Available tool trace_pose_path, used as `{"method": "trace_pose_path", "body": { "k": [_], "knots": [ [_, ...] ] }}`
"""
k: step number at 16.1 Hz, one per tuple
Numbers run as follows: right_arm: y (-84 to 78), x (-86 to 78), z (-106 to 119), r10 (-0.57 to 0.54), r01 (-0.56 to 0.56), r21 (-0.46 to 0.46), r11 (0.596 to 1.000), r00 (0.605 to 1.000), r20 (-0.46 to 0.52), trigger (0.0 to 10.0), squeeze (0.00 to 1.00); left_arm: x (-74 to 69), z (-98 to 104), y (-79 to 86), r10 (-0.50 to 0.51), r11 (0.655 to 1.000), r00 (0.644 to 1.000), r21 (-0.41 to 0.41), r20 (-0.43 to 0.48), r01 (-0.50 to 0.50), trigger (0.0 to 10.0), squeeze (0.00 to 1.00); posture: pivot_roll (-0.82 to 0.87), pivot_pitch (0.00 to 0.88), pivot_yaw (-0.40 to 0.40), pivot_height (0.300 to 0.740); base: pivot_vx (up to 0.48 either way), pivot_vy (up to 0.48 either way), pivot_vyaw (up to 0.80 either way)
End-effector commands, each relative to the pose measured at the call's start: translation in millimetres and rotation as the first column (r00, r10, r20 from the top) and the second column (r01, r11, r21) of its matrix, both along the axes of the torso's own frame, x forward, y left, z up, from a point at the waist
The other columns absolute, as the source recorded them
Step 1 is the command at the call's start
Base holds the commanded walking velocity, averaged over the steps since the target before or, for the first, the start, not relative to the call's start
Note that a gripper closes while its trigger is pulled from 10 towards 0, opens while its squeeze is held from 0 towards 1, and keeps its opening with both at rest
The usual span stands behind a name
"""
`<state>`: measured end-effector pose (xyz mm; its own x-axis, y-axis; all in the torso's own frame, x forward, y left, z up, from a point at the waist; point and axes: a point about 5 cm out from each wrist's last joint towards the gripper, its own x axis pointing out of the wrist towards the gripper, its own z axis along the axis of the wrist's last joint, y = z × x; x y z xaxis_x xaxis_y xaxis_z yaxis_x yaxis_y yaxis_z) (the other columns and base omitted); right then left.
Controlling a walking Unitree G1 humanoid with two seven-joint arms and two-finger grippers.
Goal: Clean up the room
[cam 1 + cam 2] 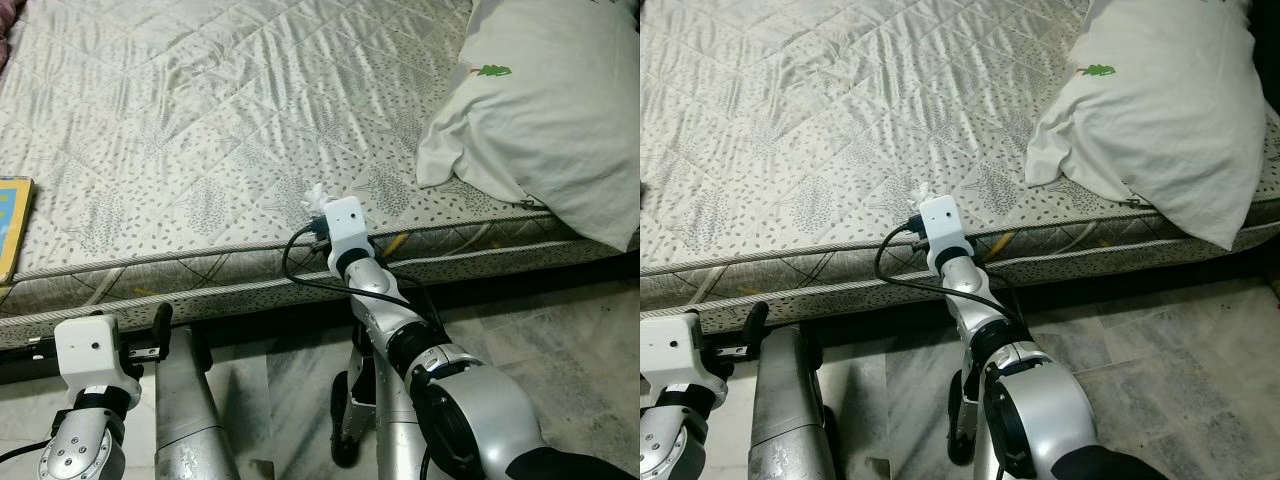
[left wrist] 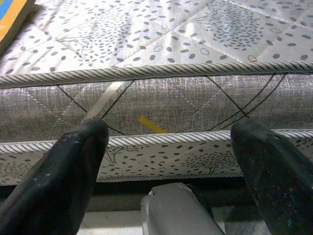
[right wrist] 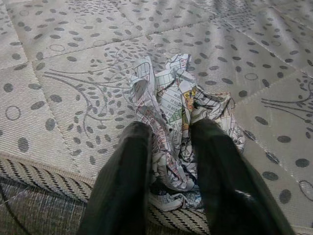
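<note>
A crumpled ball of printed paper [image 3: 168, 95] lies on the grey patterned mattress [image 1: 220, 120], close to its front edge. My right arm reaches forward over that edge. My right gripper [image 3: 171, 129] is shut on the crumpled paper, with one black finger on each side of the wad. From the head view a white tip of the paper [image 1: 316, 193] pokes out beyond the right wrist camera block [image 1: 346, 226]. My left gripper [image 2: 168, 129] is low beside the bed, open, facing the mattress side with nothing between its fingers [image 2: 73, 161].
A white pillow [image 1: 550, 110] with a small green print lies at the bed's right corner. A yellow and blue book [image 1: 12, 225] rests near the left front edge of the mattress. Marble floor [image 1: 580, 340] lies below the bed.
</note>
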<state>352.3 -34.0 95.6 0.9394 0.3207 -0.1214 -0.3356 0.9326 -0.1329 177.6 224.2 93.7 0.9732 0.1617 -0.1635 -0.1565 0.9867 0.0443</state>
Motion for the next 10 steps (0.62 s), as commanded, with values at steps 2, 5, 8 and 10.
{"method": "trace_pose_path", "body": {
  "k": [2, 5, 8, 10],
  "knots": [
    [1.2, -8.4, -15.7, 0.017, -0.018, -0.017, 1.000, 0.998, -0.063, 0.0, 0.00, -2.5, -4.5, -0.8, 0.003, 1.000, 1.000, -0.003, -0.023, -0.004, 10.0, 0.00, 0.17, 0.259, -0.095, 0.484, 0.000, 0.000, 0.00],
    [-3.4, -8.1, -17.3, 0.022, -0.023, -0.024, 0.999, 0.998, -0.066, 0.0, 0.00, 2.7, -5.7, -1.4, 0.004, 1.000, 1.000, -0.005, -0.019, -0.004, 10.0, 0.00, 0.16, 0.246, -0.096, 0.484, 0.000, 0.000, 0.00],
    [-10.8, -4.1, -13.9, 0.013, -0.014, -0.008, 1.000, 0.998, -0.058, 0.0, 0.00, 12.7, -4.9, -1.1, -0.002, 1.000, 1.000, 0.003, 0.001, 0.002, 10.0, 0.00, 0.15, 0.214, -0.092, 0.484, 0.000, 0.000, 0.00],
    [-20.5, 0.8, -8.5, -0.004, 0.004, 0.008, 1.000, 0.999, -0.035, 0.0, 0.00, 25.9, -5.6, 1.1, -0.006, 1.000, 1.000, 0.004, 0.015, 0.006, 10.0, 0.00, 0.14, 0.160, -0.082, 0.484, 0.000, 0.000, 0.00]
  ]
}}
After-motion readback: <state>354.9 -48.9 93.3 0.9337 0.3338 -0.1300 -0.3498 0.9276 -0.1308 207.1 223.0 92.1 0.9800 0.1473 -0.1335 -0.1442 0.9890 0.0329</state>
